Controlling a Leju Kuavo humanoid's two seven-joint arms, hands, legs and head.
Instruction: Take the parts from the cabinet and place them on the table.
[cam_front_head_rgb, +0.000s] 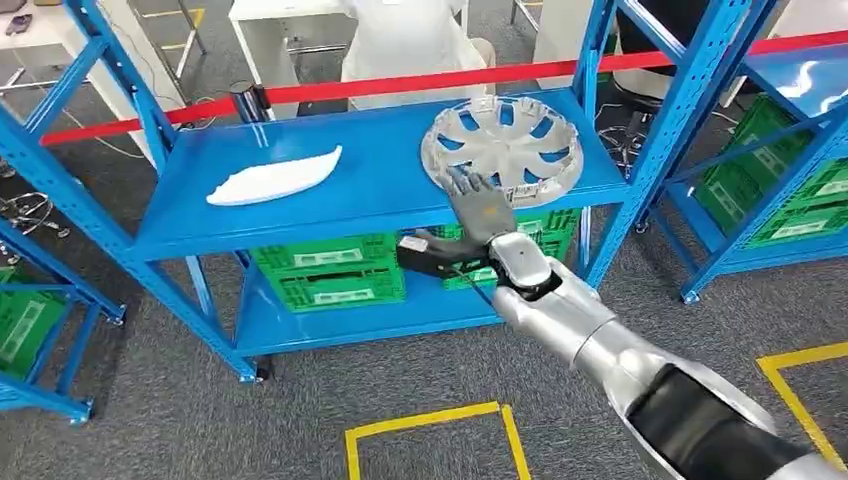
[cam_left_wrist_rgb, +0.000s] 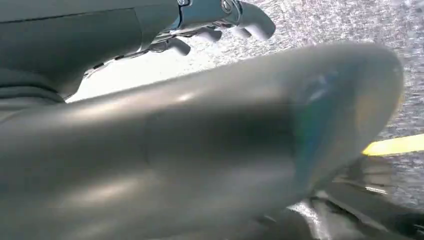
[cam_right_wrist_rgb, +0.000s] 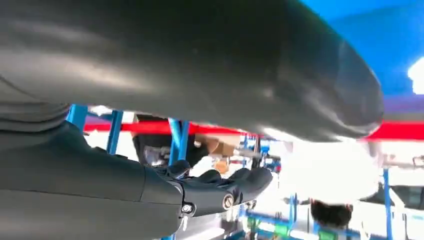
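Silver spoked wheel cover (cam_front_head_rgb: 503, 148) — right hand (cam_front_head_rgb: 478, 208) seemingly touching its rim.

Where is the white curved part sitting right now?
In the head view, the white curved part lies on the left of the blue shelf, apart from the silver wheel cover at its right end.

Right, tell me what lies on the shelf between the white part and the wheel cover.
In the head view, only bare blue shelf lies between the white part and the wheel cover; nothing sits in that stretch.
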